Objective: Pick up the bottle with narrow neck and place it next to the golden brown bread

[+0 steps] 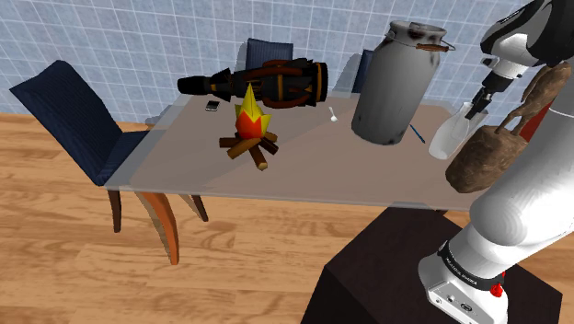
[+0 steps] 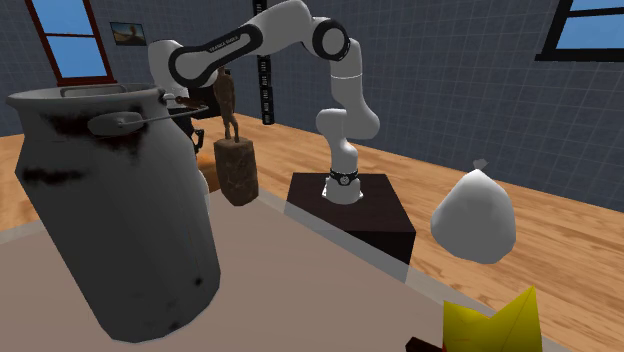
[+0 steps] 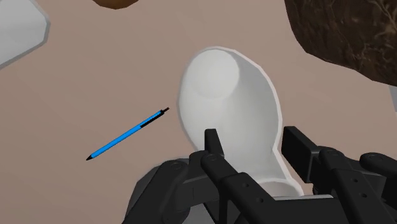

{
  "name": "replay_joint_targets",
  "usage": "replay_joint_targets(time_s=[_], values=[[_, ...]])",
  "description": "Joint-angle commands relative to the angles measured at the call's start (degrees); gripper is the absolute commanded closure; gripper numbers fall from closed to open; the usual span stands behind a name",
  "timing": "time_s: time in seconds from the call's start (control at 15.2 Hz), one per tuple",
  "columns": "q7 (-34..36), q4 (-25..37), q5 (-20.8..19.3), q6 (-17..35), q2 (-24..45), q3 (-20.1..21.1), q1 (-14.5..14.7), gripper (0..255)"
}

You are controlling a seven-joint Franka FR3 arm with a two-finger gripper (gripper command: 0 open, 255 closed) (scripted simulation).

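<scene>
A white bottle with a narrow neck (image 1: 449, 134) leans tilted at the table's right end in the shoulder view, between the tall can and a brown rock base. My black gripper (image 1: 476, 109) is shut on its neck. In the wrist view the bottle (image 3: 229, 102) stretches away from the gripper (image 3: 254, 145), and both fingers clasp its narrow end. A golden brown piece, probably the bread (image 3: 116, 2), peeks in beyond the bottle, near the can. I cannot tell whether the bottle's base touches the table.
A big grey milk can (image 1: 394, 83) stands close beside the bottle. A brown rock base with a figure on it (image 1: 486, 158) crowds the other side. A blue pen (image 3: 127, 135) lies on the table (image 1: 313, 175). A toy campfire (image 1: 249, 131) and a dark barrel (image 1: 276, 85) sit farther off.
</scene>
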Motion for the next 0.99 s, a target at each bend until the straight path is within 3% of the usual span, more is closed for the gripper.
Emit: replay_joint_targets(time_s=[0.0, 0.26, 0.33, 0.66, 0.92], values=[[0.0, -0.1, 0.0, 0.1, 0.0, 0.0, 0.0, 255], [0.0, -0.1, 0.0, 0.1, 0.0, 0.0, 0.0, 255], [0.0, -0.1, 0.0, 0.1, 0.0, 0.0, 0.0, 0], [0.0, 0.0, 0.0, 0.1, 0.0, 0.0, 0.0, 0], [1.7, 4.9, -2.5, -6.3, -2.4, -0.9, 0.2, 0]])
